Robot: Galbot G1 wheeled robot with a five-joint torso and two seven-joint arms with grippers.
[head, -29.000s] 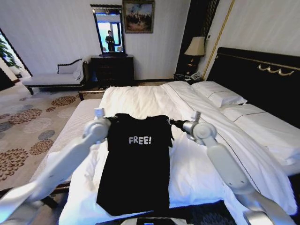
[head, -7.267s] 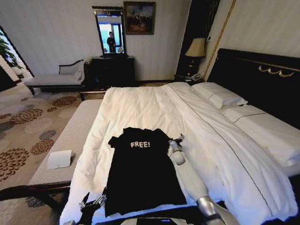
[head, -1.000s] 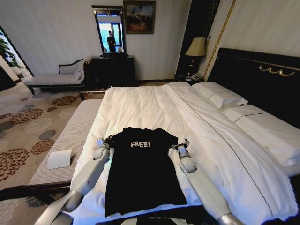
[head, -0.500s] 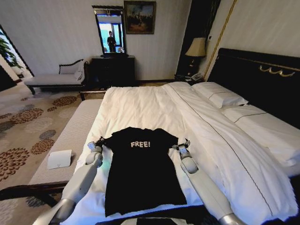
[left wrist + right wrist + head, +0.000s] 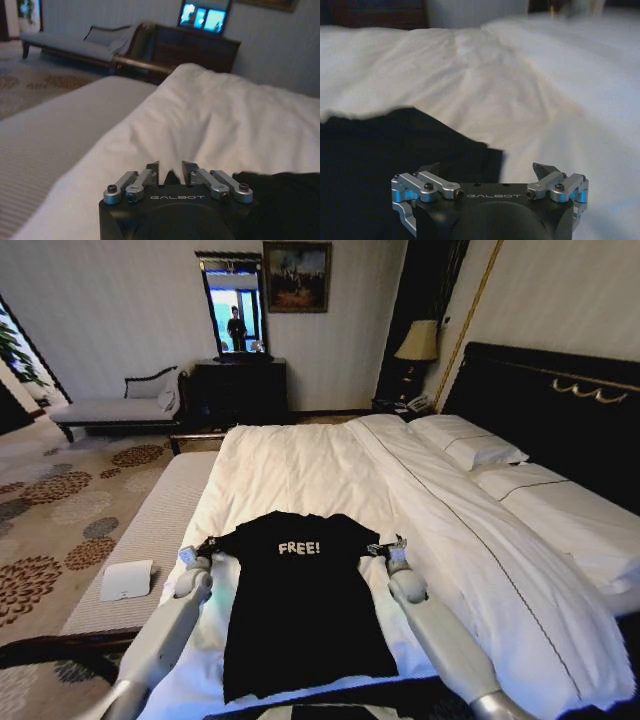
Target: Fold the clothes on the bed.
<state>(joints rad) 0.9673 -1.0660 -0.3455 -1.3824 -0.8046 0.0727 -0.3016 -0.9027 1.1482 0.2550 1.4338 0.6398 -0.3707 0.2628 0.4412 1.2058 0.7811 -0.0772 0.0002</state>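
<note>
The clothes, a black T-shirt (image 5: 300,610) with white "FREE!" on the chest, lie flat near the foot of the bed (image 5: 300,460), collar toward the far end. My left gripper (image 5: 192,553) is at the shirt's left sleeve, which is drawn out sideways. In the left wrist view the left gripper (image 5: 170,170) has its fingers nearly together on a tuck of dark fabric, the shirt (image 5: 285,200) beside it. My right gripper (image 5: 392,545) rests by the right sleeve. The right wrist view shows the right gripper (image 5: 486,170) open, its fingers wide apart, with the sleeve (image 5: 385,150) just ahead.
White pillows (image 5: 465,440) and a dark headboard (image 5: 560,390) lie to the right. A striped bench (image 5: 150,530) holding a white item (image 5: 126,580) runs along the bed's left side. Patterned carpet, a chaise (image 5: 110,410) and a dresser (image 5: 240,385) are beyond.
My left gripper has moved outward to the left, drawing the left sleeve out with it. The right gripper has shifted slightly away from the right sleeve.
</note>
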